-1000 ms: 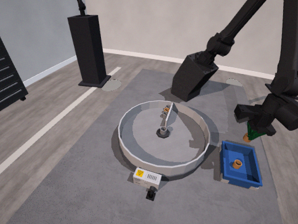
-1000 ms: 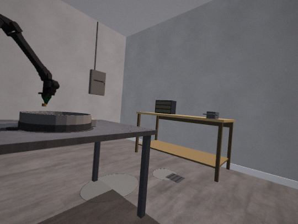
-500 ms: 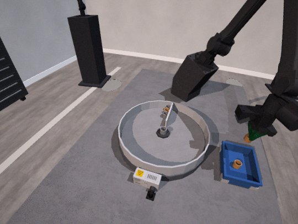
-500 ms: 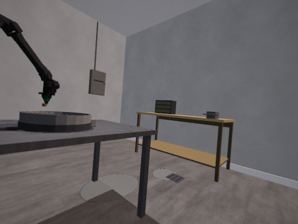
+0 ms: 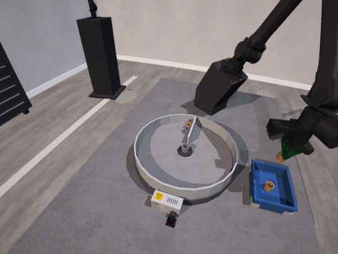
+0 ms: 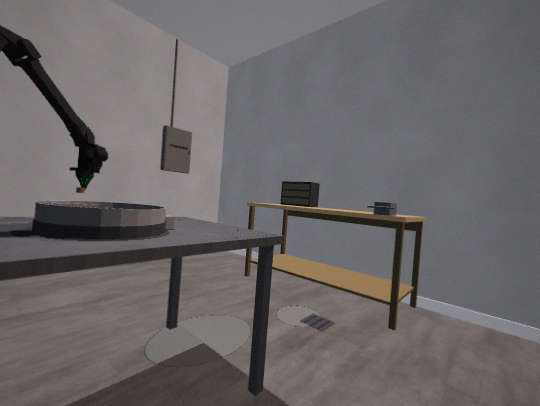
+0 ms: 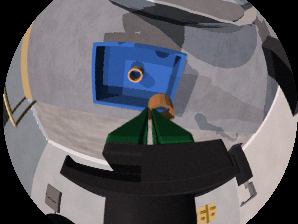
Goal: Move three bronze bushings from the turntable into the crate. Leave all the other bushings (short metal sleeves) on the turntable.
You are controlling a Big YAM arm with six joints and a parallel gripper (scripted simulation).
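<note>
My gripper [image 5: 283,154] with green fingers is shut on a bronze bushing [image 5: 280,156] and holds it in the air just beyond the far edge of the blue crate [image 5: 273,186]. In the wrist view the held bushing [image 7: 161,104] shows at the fingertips, beside the crate [image 7: 136,75]. One bronze bushing [image 5: 268,184] lies inside the crate. On the round turntable [image 5: 186,154], another bronze bushing [image 5: 188,124] sits with grey bushings [image 5: 186,129] against the white divider at the far side. A grey bushing [image 5: 185,147] stands on the centre hub. In the exterior view the gripper [image 6: 83,186] hangs above the turntable rim.
A white control box [image 5: 167,200] with a yellow label sits at the turntable's front edge. The black base of my arm stands behind the turntable. A tall black pillar [image 5: 100,53] stands at the far left.
</note>
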